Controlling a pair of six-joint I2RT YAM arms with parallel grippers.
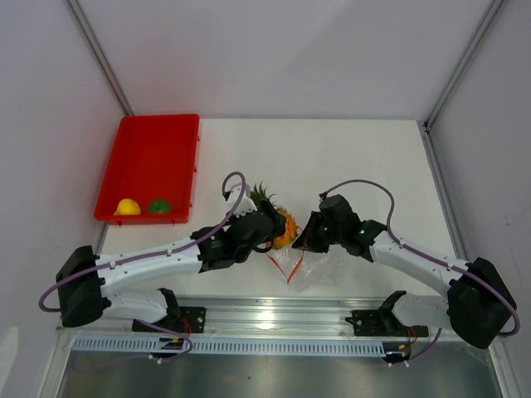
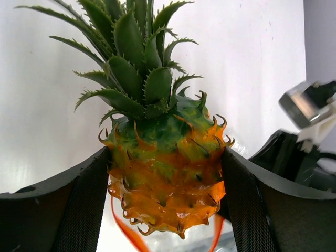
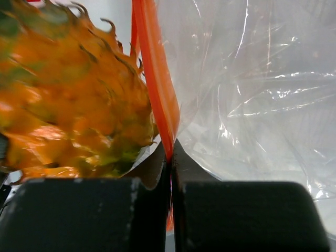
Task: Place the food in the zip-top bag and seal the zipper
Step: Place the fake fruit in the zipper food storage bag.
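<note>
The left gripper (image 2: 165,202) has the pineapple (image 2: 157,152) squeezed between its two black fingers (image 2: 58,210). The fingers press on the orange bumpy sides. The green leaves stick up above them. From the top view, the pineapple (image 1: 284,230) is in the middle of the white surface (image 1: 357,166), held at the end of the left arm.

The right gripper (image 3: 170,202) is closed tight. It pinches the zipper (image 3: 157,89), the thin red strip along the edge of the zip-top bag (image 3: 252,94). The clear, crinkly bag spreads out to one side of the strip. The pineapple (image 3: 68,100) is on the other side, right up close to the strip. I cannot tell if it touches the strip or if any of it is inside the bag.

From above, the bag (image 1: 322,267) lies near the front edge of the surface, just below both grippers. The right gripper (image 1: 305,240) and the left gripper (image 1: 270,230) are very close together, with the pineapple between them.

A red tray (image 1: 153,157) sits far off at the back left. The yellow fruit (image 1: 127,206) and the green fruit (image 1: 158,206) lie side by side in its near end, well apart from the bag.
</note>
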